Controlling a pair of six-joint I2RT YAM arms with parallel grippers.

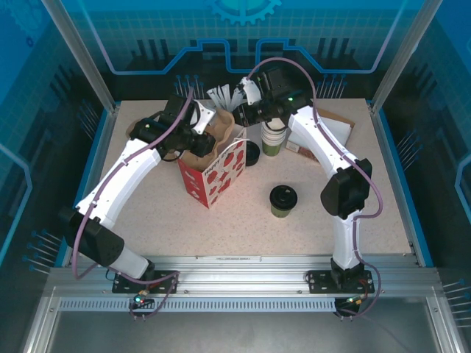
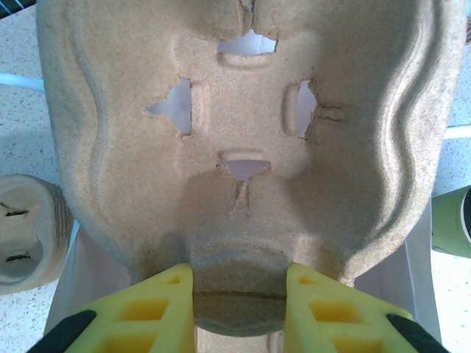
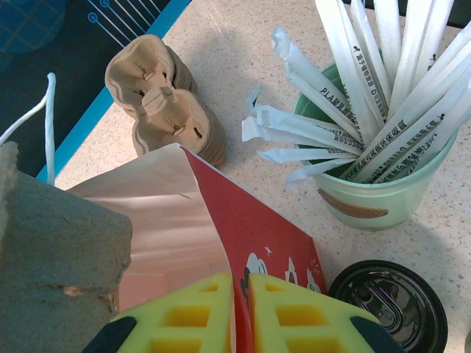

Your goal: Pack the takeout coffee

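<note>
Takeout coffee (image 1: 283, 200): lidded, upright, well behind both grippers, toward my right arm's base.
Handling: light, crushable paper, I judge; grip the wall below the lid.
Left gripper (image 2: 239, 283): clamped on pulp carrier (image 2: 243, 147).
Right gripper (image 3: 240, 290): pinching bag (image 3: 250, 228) rim.

1. Small round dark-green paper cup (image 1: 282, 212): round black plastic lid (image 1: 282, 195).
2. Tall red paper bag (image 1: 217, 176): white printed figures (inside pale, pinkish).
3. Tan moulded-pulp cup carrier (image 2: 243, 147): plain throughout.
4. Pale-green round cup (image 3: 375, 195): white wrapped sticks (image 3: 346, 44), black lettering.
5. Flat beige table top (image 1: 368, 213): fine dark speckle.
</note>
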